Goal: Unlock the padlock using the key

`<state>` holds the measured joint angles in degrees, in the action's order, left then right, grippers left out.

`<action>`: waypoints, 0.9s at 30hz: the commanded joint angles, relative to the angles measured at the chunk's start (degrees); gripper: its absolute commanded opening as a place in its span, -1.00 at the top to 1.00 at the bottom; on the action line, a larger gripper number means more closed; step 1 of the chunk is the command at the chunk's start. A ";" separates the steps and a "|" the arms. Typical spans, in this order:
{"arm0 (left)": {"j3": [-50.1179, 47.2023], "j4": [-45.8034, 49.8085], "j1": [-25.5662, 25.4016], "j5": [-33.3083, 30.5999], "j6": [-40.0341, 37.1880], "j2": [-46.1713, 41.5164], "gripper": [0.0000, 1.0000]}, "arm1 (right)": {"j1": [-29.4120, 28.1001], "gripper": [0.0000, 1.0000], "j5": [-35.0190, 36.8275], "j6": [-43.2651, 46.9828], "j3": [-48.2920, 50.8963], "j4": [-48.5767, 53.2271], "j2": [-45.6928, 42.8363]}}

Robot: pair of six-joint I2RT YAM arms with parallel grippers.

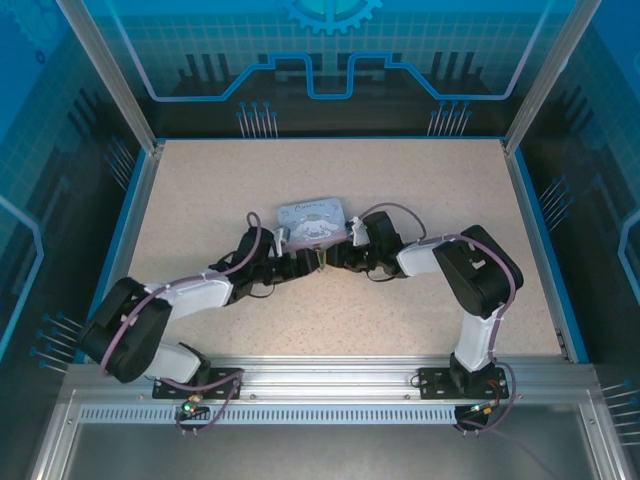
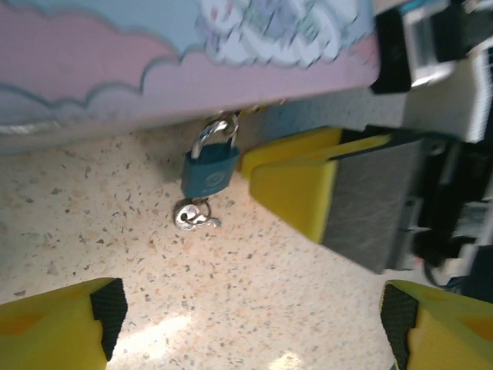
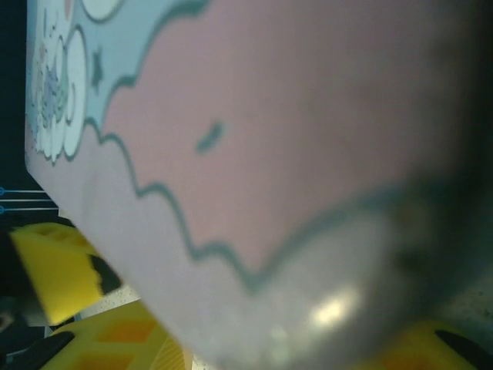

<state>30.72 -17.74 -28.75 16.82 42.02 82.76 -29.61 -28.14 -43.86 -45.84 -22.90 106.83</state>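
The padlock point(image 2: 209, 173) is small and teal, and its silver shackle hangs from the front edge of the cartoon-printed tin point(image 2: 185, 69). The key point(image 2: 192, 215), a small silvery piece on a ring, lies on the table touching the padlock's lower end; I cannot tell if it sits in the keyhole. My left gripper point(image 2: 254, 308) is open and stands a little short of the padlock, with its yellow fingers point(image 2: 62, 327) wide apart. My right gripper point(image 1: 338, 260) is closing against the tin, with one yellow finger point(image 2: 296, 189) just right of the padlock.
The tin point(image 1: 312, 218) sits mid-table with both arms meeting at its near side. Its blurred pink and blue wall point(image 3: 293, 154) is close in front of the right wrist camera. Speckled tabletop point(image 1: 420, 180) surrounds it inside a blue-edged frame.
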 commanded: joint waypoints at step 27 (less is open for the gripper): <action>-3.36 -47.78 -4.64 -10.05 -0.86 31.86 -0.37 | 4.56 0.43 -1.18 -6.35 2.55 -4.10 1.92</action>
<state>29.41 -67.35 -32.88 8.80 38.48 110.54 -25.39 -29.63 -49.08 -42.04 -26.26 106.10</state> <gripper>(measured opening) 0.685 0.294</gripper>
